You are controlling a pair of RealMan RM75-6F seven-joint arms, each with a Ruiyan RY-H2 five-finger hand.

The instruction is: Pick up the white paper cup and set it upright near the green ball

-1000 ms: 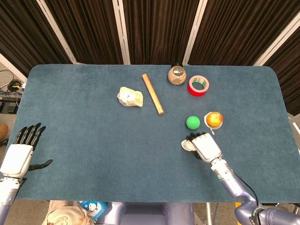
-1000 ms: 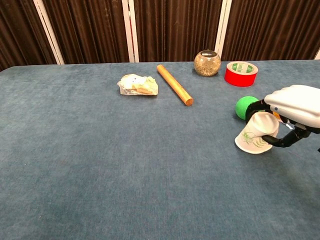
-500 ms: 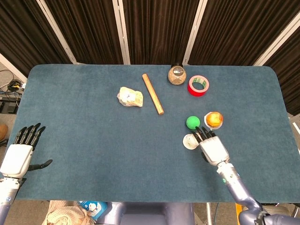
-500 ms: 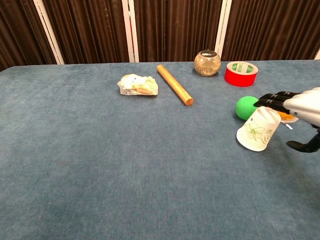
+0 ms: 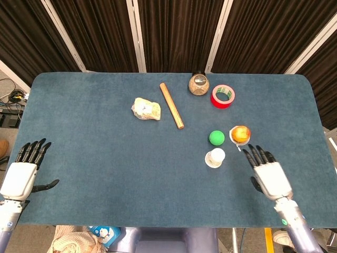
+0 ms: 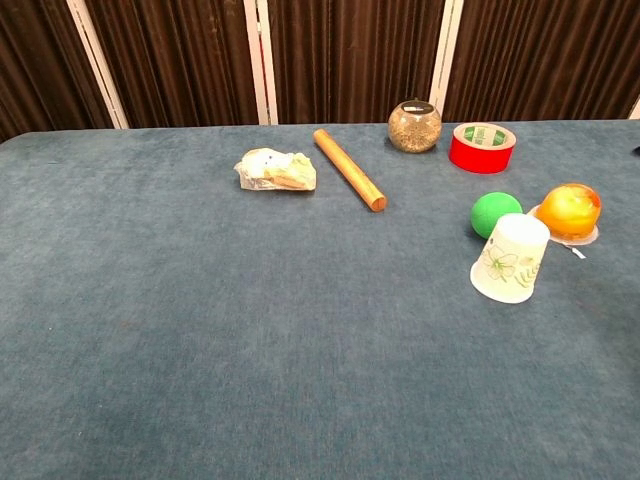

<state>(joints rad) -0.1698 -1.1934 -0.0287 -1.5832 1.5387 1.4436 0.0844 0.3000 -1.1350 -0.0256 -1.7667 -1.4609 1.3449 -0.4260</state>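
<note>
the right hand [image 5: 269,176] has let go of the cup [image 6: 511,258] and drawn back toward the near right edge of the table [image 5: 95,158]; a second ago it held the cup tilted off the cloth, half a second ago its fingertips were just at the cup's top, and now it is moving above the cloth, fingers spread, holding nothing, well apart from the cup. it is out of the chest view altogether. the cup now stands on the cloth with its wide rim down and closed base up, leaning slightly, just in front of the ball [image 6: 495,214] and close to touching it in the chest view. the left hand [image 5: 22,173] is unchanged at the near left corner, fingers extended and empty. beside the ball to the right sits an orange fruit [image 6: 569,209] on a small white dish. farther back are a red tape roll [image 6: 482,147], a round jar [image 6: 414,126], a wooden rod [image 6: 348,182] lying at a slant, and a crumpled wrapper [image 6: 275,169]. nothing lies between the right hand and the cup.
</note>
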